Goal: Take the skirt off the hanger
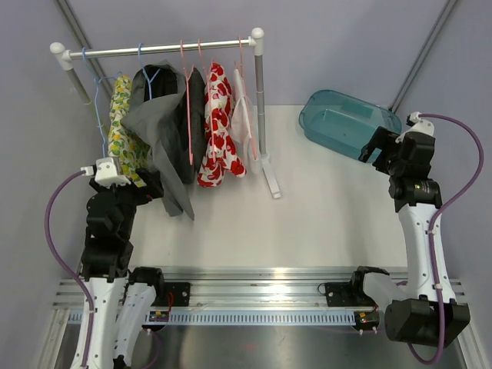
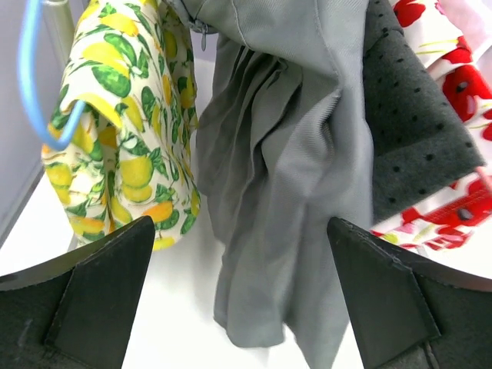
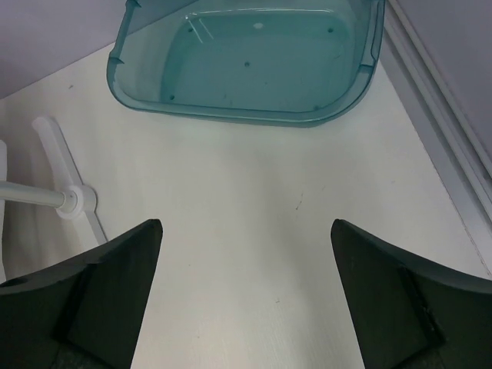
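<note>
Grey skirt (image 1: 163,127) hangs long axis vertical from its blue hanger (image 1: 148,77) over the counter's (image 1: 323,207) far-left corner, dead ahead of my left end effector (image 1: 150,184), which is wide and empty. Right end effector (image 1: 375,146), also wide and empty, sits well apart by the teal bin (image 1: 346,123). I judge the left arm nearer.

The left wrist view's top edge cuts off the grey skirt (image 2: 277,154) at its waist.

We see the rack (image 1: 260,100) standing on the table (image 1: 323,207). The skirt (image 1: 157,123) hangs on its rail, with one garment (image 1: 123,131) to its left and other garments (image 1: 219,123) to its right. The left gripper (image 1: 150,184) is just before the rack. The tub (image 1: 346,123) and the right gripper (image 1: 377,146) are well to the rack's right.
</note>
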{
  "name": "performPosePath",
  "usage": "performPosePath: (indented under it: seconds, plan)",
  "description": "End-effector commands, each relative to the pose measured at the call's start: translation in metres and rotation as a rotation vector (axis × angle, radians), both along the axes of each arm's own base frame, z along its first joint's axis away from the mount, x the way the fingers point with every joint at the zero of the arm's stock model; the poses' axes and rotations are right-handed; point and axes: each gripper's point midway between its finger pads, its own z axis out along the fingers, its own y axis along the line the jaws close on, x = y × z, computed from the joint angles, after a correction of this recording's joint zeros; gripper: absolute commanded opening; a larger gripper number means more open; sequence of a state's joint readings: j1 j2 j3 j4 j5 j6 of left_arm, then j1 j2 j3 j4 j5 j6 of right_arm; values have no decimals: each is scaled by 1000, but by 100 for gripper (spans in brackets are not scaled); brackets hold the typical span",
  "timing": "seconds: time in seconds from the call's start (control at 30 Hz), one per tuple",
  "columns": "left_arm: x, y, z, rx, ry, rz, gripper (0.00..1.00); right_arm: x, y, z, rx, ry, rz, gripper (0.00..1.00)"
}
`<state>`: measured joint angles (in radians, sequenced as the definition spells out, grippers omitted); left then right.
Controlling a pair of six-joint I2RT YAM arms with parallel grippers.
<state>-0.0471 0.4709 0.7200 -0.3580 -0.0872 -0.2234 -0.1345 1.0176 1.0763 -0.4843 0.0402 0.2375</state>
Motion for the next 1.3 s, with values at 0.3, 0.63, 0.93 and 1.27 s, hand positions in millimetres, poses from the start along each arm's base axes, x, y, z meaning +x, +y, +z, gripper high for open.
performPosePath:
  seconds: [0.3, 0.63, 0.93, 1.27]
  plan:
    - [-59, -41, 101, -252, -68, -179, 99, -62, 127, 7, -108, -74, 997, 100]
    - [-9, -80, 140, -279, 53, -358, 99, -59, 140, -24, -26, -89, 1063, 100]
    - [76, -112, 135, -105, 192, -270, 82, -58, 136, -29, -37, -69, 1040, 99]
    - [147, -121, 93, -5, 334, -190, 39, -61, 132, -29, -66, -69, 1018, 100]
